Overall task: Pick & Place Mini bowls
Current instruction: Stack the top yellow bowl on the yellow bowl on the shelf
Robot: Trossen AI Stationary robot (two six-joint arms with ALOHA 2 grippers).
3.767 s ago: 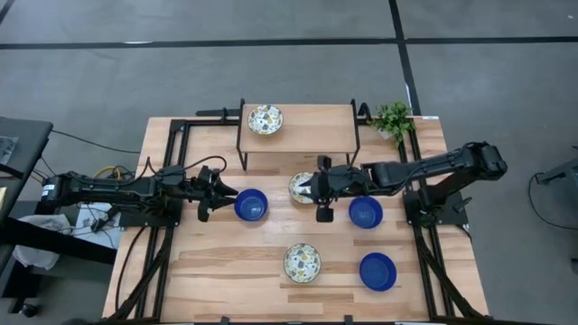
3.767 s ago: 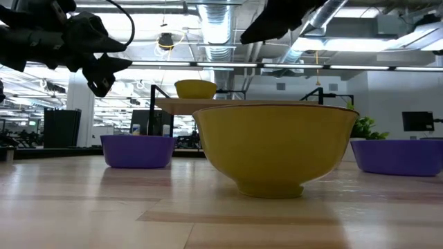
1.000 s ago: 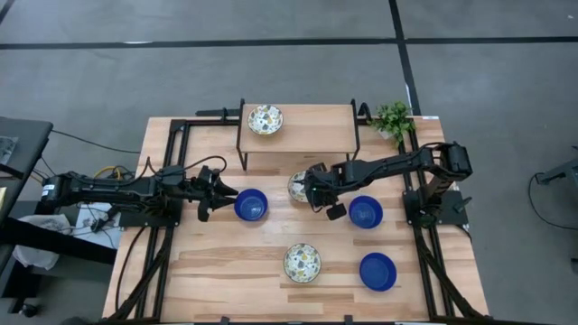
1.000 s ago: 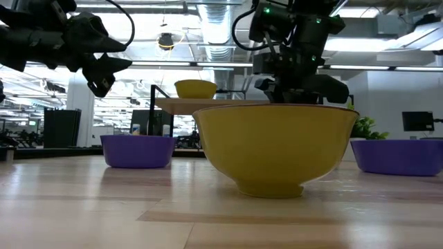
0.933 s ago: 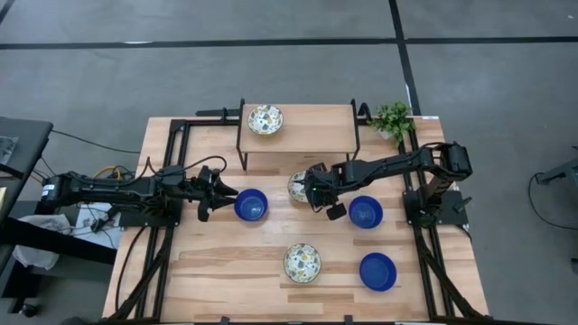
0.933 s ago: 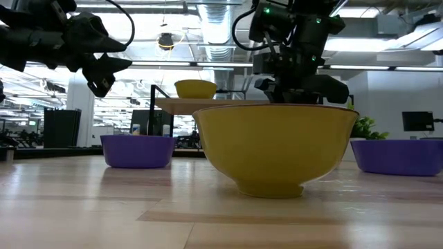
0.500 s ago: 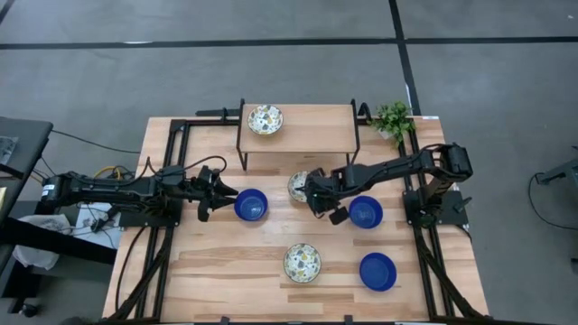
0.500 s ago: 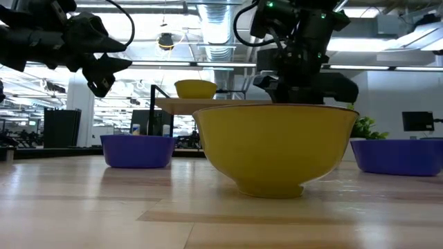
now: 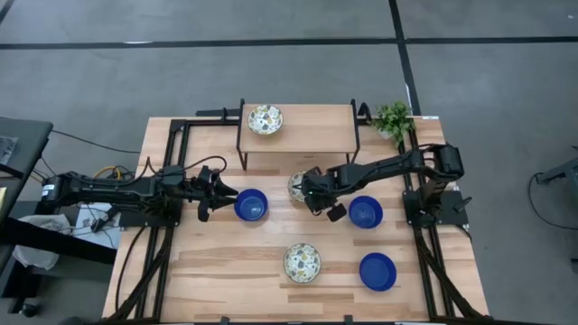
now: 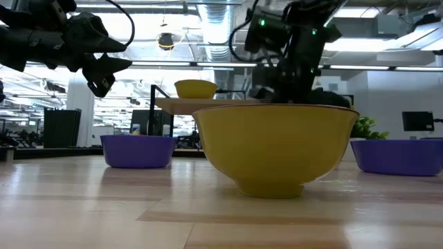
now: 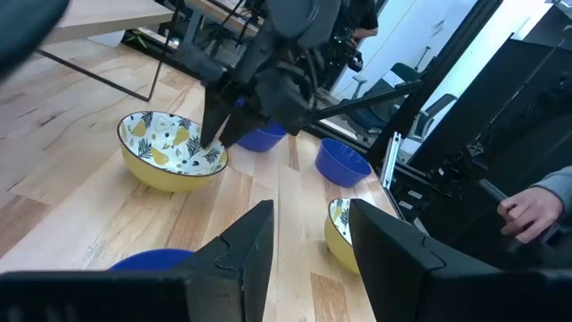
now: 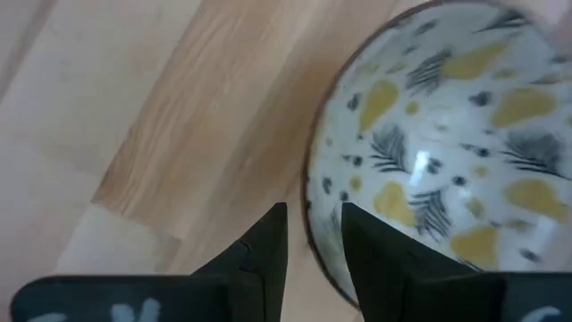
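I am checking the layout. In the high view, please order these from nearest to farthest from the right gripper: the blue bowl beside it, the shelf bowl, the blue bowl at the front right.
From the right gripper:
1. Blue bowl beside it, right.
2. Shelf bowl, far side.
3. Front-right blue bowl.

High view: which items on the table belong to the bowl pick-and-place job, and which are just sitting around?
Job:
- three blue bowls
- patterned bowl on the shelf
- patterned bowl near the front edge
- patterned bowl at the right gripper, its rim between the fingers

Lying about:
- small plant
- wooden shelf
- left gripper, waiting beside a blue bowl
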